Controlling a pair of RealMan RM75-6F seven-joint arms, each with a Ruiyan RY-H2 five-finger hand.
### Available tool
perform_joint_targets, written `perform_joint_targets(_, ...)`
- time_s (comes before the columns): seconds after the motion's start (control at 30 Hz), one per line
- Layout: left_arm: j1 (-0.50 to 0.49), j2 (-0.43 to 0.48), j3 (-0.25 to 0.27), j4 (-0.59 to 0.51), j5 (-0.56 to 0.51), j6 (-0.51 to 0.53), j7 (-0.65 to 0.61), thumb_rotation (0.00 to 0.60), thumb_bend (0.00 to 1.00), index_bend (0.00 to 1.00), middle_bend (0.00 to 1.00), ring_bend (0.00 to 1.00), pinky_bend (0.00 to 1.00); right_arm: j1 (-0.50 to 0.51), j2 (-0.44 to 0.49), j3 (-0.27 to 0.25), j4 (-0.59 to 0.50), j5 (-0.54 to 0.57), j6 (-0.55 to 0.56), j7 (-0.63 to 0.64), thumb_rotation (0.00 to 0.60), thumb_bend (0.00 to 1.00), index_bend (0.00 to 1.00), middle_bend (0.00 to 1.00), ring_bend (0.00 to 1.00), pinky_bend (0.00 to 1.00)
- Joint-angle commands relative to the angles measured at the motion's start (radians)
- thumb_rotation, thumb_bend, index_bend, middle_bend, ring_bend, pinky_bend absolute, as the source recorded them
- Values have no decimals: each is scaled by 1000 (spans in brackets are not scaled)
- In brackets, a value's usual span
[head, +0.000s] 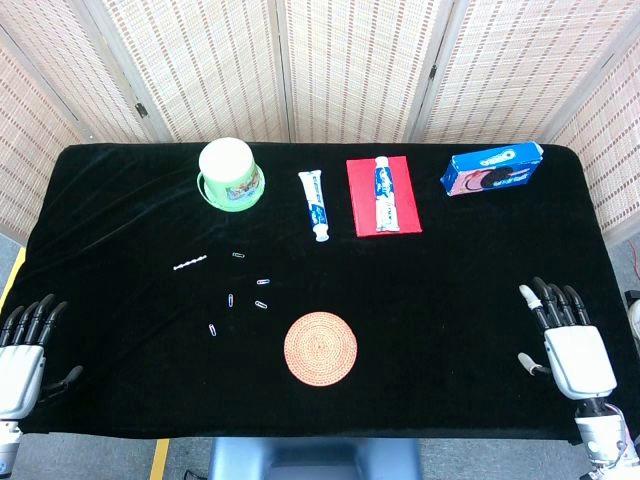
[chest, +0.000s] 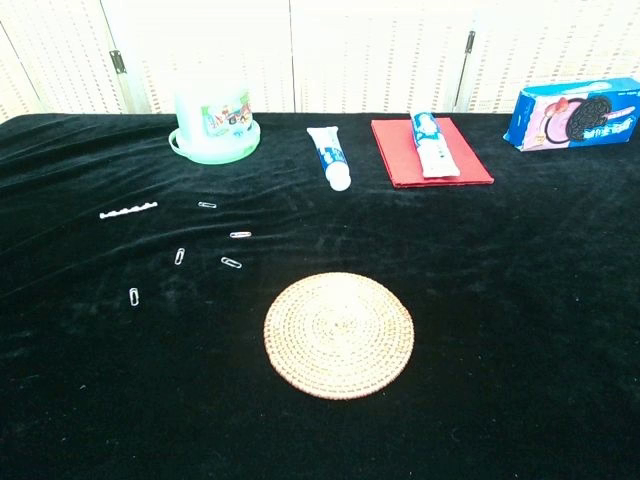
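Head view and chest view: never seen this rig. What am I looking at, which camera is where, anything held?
It is a two-armed robot with humanlike hands at a black-cloth table. The head view looks down from above; the chest view looks across from lower down. Only the head view shows the left hand and right hand, at the near corners, fingers apart, holding nothing. On the cloth: a round woven straw coaster, scattered small paper clips, a green and white plastic tub, a white toothpaste tube, a second tube on a red flat pad, and a blue cookie box.
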Motion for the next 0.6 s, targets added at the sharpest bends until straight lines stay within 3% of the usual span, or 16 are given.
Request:
perform_joint_targets(0.03,-2,-4,-2,1,-3,-3,5,600,252,53,0,0,0,0,4,2,2,6,-3,10,600,179,0,0,0,0)
perform_joint_targets(0.47,-18,-12,-12,11,18,1,-1,600,253,52,5,0,0,0,15,-15,-3,-23,-7,37,600,180,0,0,0,0)
perform_joint_targets(0.53,-38,0,-22,4,43,2,11,600,254,54,86,51,37,-3,14,-17,-5,-42,9,39,600,179,0,0,0,0)
perform_joint_targets(0.6,-70,21,-43,-25,58,-17,29,600,255,72,328,289,270,-4,13,-20,-4,-58,18,42,600,179,0,0,0,0)
